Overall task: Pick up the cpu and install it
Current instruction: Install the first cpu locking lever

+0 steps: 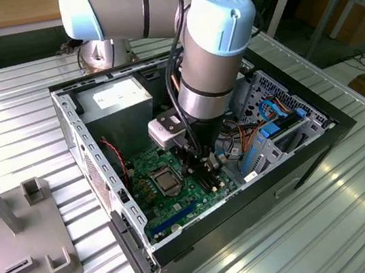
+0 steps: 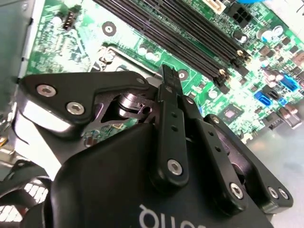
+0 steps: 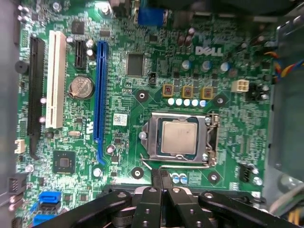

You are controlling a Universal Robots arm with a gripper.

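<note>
The cpu (image 3: 178, 137) is a silvery-grey square lying flat in the motherboard's socket, with the metal frame (image 3: 153, 137) around it. In the exterior view the cpu (image 1: 163, 178) sits in the middle of the green motherboard (image 1: 178, 202) inside the open computer case. My gripper (image 3: 160, 175) hovers just off one side of the socket, its two black fingers pressed together with nothing between them. The second wrist view shows the same shut fingers (image 2: 168, 95) over the board beside the memory slots (image 2: 190, 42).
The case walls (image 1: 84, 147) enclose the board. A power supply (image 1: 111, 99) sits at the back, and a blue drive bracket (image 1: 275, 133) with coloured cables (image 1: 244, 134) lies to the exterior view's right. A grey fixture (image 1: 18, 230) stands on the metal table at the left.
</note>
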